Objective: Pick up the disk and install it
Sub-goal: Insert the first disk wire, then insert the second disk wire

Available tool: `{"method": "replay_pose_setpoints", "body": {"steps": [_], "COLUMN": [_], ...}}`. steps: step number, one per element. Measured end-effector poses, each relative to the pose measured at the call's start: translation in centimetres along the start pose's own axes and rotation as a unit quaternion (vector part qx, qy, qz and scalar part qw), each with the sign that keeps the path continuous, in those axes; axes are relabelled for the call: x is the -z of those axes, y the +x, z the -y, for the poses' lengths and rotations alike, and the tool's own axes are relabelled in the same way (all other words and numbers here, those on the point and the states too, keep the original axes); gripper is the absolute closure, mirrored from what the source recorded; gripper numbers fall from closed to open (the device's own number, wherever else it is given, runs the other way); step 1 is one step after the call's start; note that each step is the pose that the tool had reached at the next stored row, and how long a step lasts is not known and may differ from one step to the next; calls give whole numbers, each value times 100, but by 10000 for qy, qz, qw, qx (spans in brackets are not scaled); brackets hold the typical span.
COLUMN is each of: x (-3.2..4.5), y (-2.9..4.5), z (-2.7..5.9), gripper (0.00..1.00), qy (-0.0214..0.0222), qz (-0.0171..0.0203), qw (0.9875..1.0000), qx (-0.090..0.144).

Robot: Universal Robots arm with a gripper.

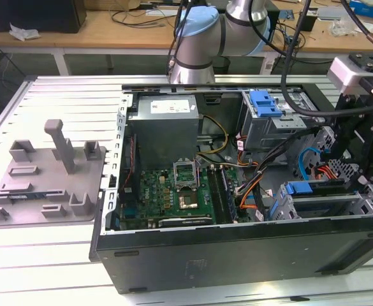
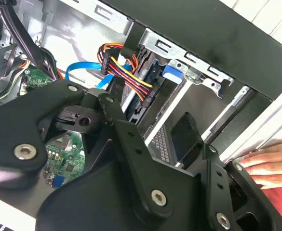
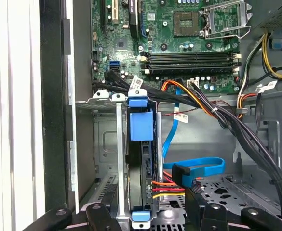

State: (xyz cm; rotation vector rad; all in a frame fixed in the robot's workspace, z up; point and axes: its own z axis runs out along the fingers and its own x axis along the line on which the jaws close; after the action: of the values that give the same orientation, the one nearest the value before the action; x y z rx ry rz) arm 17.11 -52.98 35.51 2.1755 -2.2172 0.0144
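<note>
The arm [image 1: 202, 38] reaches in from the far side, its grey-and-blue elbow joint up top, and the black wrist hangs low at the exterior view's right. Gripper [image 3: 150, 216] looks spread apart, I think. A person's hand [image 2: 268, 166] rests flat, fingers stretched out.

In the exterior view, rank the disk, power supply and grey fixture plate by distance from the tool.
1. disk, in the bay by the tool.
2. power supply, in the case's far left corner.
3. grey fixture plate, outside the case, the exterior view's left.
</note>
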Motion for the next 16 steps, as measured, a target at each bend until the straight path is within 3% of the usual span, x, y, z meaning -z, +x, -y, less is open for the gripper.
{"method": "replay_pose_setpoints", "body": {"steps": [16], "x": [15], "y": [-2], "z": [0], "gripper": [34], "qy": [0], "qz": [-2], "qw": [10000], "qx": [-5]}}
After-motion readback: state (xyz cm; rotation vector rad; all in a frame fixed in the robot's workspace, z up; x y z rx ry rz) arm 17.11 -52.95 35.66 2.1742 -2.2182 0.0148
